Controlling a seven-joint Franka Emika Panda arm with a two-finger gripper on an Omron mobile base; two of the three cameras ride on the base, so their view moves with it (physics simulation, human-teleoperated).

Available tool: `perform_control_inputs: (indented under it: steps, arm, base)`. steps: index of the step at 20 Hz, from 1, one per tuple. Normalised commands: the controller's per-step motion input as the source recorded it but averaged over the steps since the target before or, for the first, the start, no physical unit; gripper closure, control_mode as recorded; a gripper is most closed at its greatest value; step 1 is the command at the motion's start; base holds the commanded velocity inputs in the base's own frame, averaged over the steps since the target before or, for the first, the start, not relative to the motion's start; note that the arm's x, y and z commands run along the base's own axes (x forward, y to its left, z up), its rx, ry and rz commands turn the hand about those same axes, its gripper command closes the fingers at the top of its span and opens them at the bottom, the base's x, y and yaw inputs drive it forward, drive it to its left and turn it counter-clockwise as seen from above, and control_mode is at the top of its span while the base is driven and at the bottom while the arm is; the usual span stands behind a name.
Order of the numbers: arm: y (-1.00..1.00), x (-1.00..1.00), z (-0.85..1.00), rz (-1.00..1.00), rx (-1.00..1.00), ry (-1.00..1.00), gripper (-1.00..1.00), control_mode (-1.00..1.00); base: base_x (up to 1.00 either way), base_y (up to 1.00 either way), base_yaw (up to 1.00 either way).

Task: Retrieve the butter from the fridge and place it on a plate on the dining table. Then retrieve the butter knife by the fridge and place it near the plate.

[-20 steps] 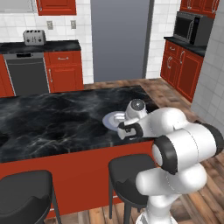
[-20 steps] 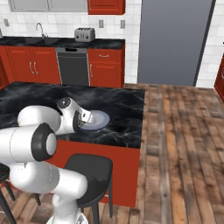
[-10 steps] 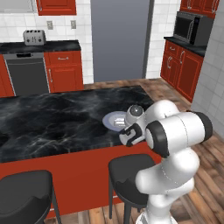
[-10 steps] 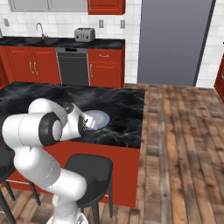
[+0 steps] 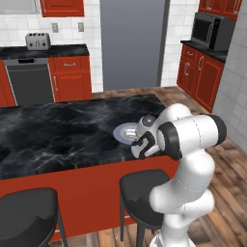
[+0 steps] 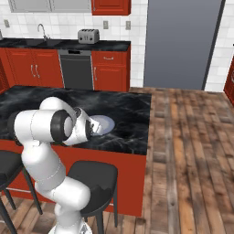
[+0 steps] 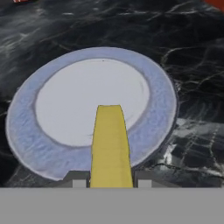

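The pincer point(image 7: 111, 178) is nearly closed and holds the butter point(image 7: 110, 146) tight between its two tips. The yellow stick pokes out ahead of the tips and hangs over the near side of the plate point(image 7: 52, 144). I cannot tell if the butter touches the plate yet or hangs just above it.

The plate sits flat on the bench point(image 7: 192, 78), near the edge closest to the robot, as the left base view shows point(image 5: 123, 131).

I think the step now is to set the butter down. To do it well, the arm should move the stick a little more toward the middle of the plate, so none of it hangs off the rim. Then it should go down slowly until the butter rests on the plate. Only then should the pincer open, and lift away straight, so the stick does not roll or slide off.

Far behind the bench stands a plain grey door point(image 5: 132, 43), closed. The knife by the fridge comes next
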Motion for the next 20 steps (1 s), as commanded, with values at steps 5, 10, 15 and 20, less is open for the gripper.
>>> perform_control_inputs:
  steps: [5,10,15,20]
  arm:
    - [0.00,0.32,0.27,0.00,0.00,0.12,1.00,-1.00]
    - [0.00,0.09,0.57,0.00,-0.01,0.09,1.00,-1.00]
    - [0.00,0.21,0.24,0.00,0.00,0.06,1.00,-1.00]
    - [-0.04,0.56,0.00,0.00,0.00,0.10,1.00,-1.00]
  base:
    - [0.00,0.00,0.00]
    - [0.00,0.00,0.00]
    - [0.00,0.00,0.00]
    - [0.00,0.00,0.00]
